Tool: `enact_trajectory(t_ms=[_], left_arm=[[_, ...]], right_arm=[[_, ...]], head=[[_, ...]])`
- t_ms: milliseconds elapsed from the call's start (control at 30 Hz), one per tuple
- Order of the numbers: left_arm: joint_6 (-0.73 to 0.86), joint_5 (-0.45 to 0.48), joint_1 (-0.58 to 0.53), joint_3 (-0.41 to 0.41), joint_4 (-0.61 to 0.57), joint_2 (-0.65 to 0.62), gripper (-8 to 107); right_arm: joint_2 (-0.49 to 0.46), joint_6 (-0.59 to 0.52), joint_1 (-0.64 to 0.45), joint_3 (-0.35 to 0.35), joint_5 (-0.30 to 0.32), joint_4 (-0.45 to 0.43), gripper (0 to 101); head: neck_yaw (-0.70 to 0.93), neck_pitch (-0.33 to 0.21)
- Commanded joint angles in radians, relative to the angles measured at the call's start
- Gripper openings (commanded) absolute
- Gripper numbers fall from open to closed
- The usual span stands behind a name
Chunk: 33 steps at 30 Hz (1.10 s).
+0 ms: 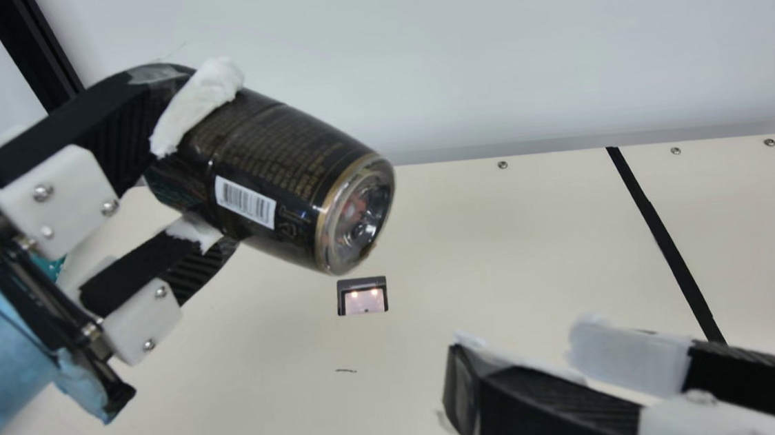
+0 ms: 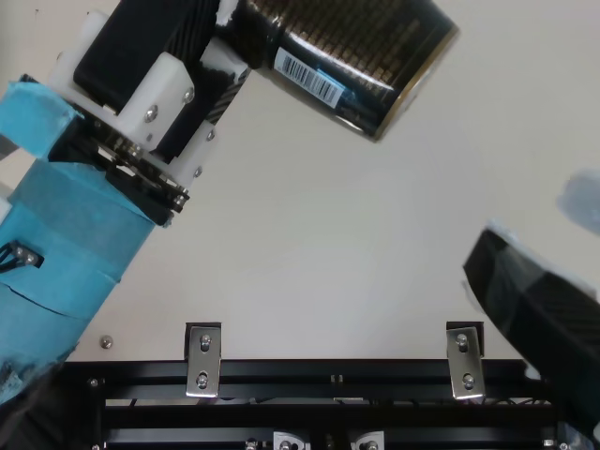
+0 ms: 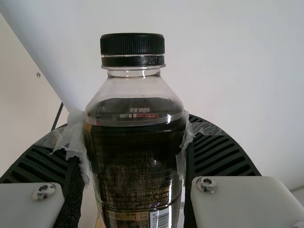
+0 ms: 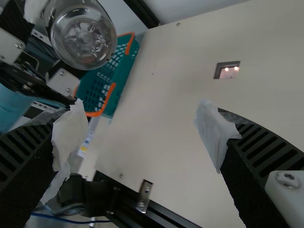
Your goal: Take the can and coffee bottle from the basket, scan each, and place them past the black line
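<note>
My left gripper (image 1: 193, 167) is shut on the coffee bottle (image 1: 288, 184), which it holds tilted in the air with its base toward the right and its barcode showing. In the left wrist view the bottle (image 3: 135, 156), black cap up, is pinched between the padded fingers of my left gripper (image 3: 135, 142). My right gripper (image 1: 516, 352) stands apart from the bottle at the lower right, its fingers spread. Nothing is between the white-padded tips of my right gripper (image 4: 140, 133) in its wrist view. The scanner window (image 1: 364, 297) glows in the table just below the bottle's base.
The black line (image 1: 666, 244) crosses the table at the right. A green basket (image 4: 108, 80) with orange handles is beside the table edge, behind the left arm. Metal brackets (image 2: 203, 360) and a black rail (image 2: 328, 372) run along the near edge.
</note>
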Motion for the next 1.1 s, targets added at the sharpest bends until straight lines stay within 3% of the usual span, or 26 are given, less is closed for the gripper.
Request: enact_trajectory(t_ms=[0,133,433,1067], left_arm=[[0.000,0.000,0.000,0.000,0.000,0.000,10],[0.000,0.000,0.000,0.000,0.000,0.000,10],[0.000,0.000,0.000,0.000,0.000,0.000,10],[0.000,0.000,0.000,0.000,0.000,0.000,10]], right_arm=[[0.000,0.000,0.000,0.000,0.000,0.000,101],[0.003,0.004,-0.024,0.008,-0.009,0.083,101],[0.033,-0.001,-0.049,0.010,-0.047,0.174,101],[0.128,0.123,0.079,0.073,-0.314,0.248,101]], head=[[-0.003,-0.004],[-0.003,-0.004],[-0.003,-0.004],[-0.003,-0.004]])
